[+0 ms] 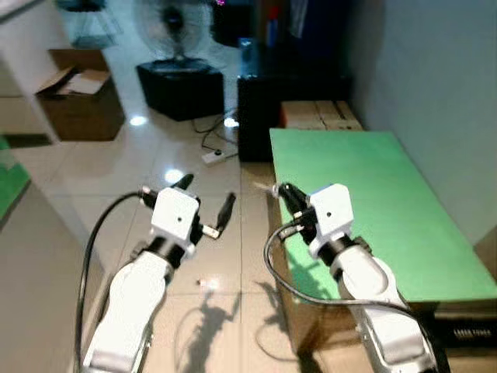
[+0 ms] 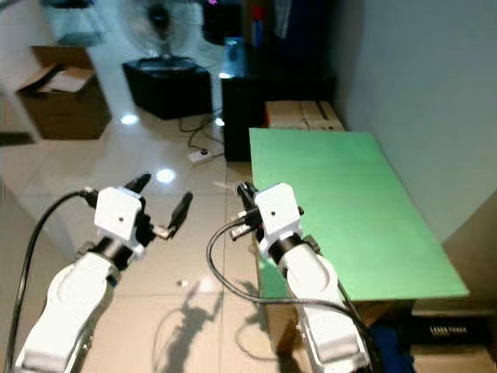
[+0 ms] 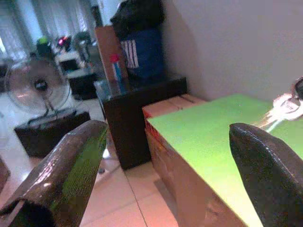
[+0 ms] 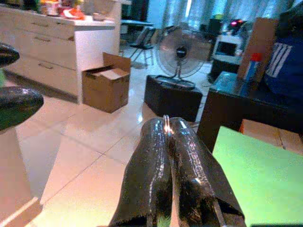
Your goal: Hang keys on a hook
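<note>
Both white arms reach forward from the bottom of the head views, forearms angled inward and up, a black cable looping along each.

The left claw (image 1: 206, 203) sits at the end of a white wrist block, its two black fingers spread wide with a clear gap between them. In the left wrist view both fingers (image 3: 64, 172) frame the sides with open space between.

The right claw (image 1: 281, 193) points forward and slightly left. Its fingers (image 4: 154, 175) are pressed together along their length in the right wrist view, with a thin metal sliver pinched at the tips.
</note>
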`<state>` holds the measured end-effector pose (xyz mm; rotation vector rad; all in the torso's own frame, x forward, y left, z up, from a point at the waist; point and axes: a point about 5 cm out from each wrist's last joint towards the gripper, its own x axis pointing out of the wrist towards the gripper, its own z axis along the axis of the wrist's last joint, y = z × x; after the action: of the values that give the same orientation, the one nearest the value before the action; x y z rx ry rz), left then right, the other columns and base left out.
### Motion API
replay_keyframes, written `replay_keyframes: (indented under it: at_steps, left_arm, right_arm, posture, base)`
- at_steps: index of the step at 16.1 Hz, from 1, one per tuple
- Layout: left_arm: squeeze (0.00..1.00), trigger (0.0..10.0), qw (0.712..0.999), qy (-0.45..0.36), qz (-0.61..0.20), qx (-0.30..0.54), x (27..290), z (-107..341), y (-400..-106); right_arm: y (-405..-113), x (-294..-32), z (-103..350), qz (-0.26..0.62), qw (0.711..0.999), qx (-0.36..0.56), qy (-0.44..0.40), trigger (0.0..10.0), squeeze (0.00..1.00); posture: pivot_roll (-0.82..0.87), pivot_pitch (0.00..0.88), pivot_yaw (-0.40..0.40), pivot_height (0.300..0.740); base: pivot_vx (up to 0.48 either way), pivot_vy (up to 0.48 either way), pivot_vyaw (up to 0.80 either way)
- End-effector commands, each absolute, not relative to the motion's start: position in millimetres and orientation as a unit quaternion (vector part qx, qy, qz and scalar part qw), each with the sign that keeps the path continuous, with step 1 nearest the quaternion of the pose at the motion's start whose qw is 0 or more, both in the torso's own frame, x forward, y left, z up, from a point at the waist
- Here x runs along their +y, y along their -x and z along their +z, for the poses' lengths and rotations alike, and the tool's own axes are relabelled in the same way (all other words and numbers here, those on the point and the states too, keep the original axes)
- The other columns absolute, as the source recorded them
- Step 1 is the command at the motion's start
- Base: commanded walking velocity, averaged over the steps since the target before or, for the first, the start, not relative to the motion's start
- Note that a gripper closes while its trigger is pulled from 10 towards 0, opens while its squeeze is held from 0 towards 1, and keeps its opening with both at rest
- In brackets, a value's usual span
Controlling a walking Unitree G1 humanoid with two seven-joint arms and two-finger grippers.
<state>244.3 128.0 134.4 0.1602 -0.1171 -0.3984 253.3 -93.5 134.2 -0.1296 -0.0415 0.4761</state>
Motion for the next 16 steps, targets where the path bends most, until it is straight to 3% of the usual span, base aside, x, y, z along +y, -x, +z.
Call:
replay_keyframes:
  at_steps: [1, 16]
  left_arm:
    - [0.00, 10.0, 0.976, -0.083, -0.190, -0.067, 127, 139, -246]
    - [0.00, 10.0, 0.978, -0.082, -0.173, -0.083, 123, 148, -256]
  right_arm:
    - [-255, -94, 137, 0.242, 0.968, -0.025, 0.064, 10.0, 0.00]
    - [-259, -103, 131, 0.233, 0.971, -0.012, 0.051, 10.0, 0.00]
  posture:
    - [0.03, 0.000, 0.024, 0.740]
    - [0.03, 0.000, 0.030, 0.740]
  base:
    - [0.000, 0.000, 0.80]
    - [0.000, 0.000, 0.80]
